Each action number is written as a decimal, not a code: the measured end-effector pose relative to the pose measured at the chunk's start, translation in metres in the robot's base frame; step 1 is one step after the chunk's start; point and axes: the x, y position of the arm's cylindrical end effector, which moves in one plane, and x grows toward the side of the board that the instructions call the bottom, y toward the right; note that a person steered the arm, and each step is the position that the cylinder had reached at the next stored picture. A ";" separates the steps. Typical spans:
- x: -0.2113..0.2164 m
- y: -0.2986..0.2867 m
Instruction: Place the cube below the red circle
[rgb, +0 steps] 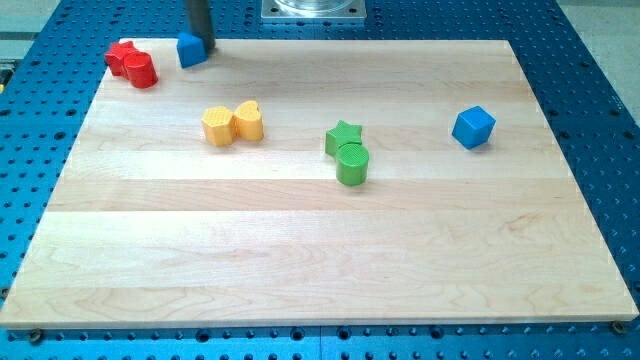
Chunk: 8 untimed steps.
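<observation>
The blue cube (473, 127) sits on the wooden board (320, 250) at the view's right, alone. The red circle (142, 70), a short cylinder, lies at the view's top left corner, touching a red star (120, 55) on its left. My tip (202, 45) is at the view's top left, right against the upper right side of a small blue block (189, 50) whose shape I cannot make out. The tip is to the right of the red circle and far left of the blue cube.
A yellow hexagon (217, 126) and a yellow heart (249, 121) touch each other left of centre. A green star (343, 136) and a green cylinder (352, 164) touch near the middle. A metal mount (313, 10) stands past the board's top edge.
</observation>
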 end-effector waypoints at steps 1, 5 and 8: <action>0.001 0.044; 0.023 0.153; 0.087 0.379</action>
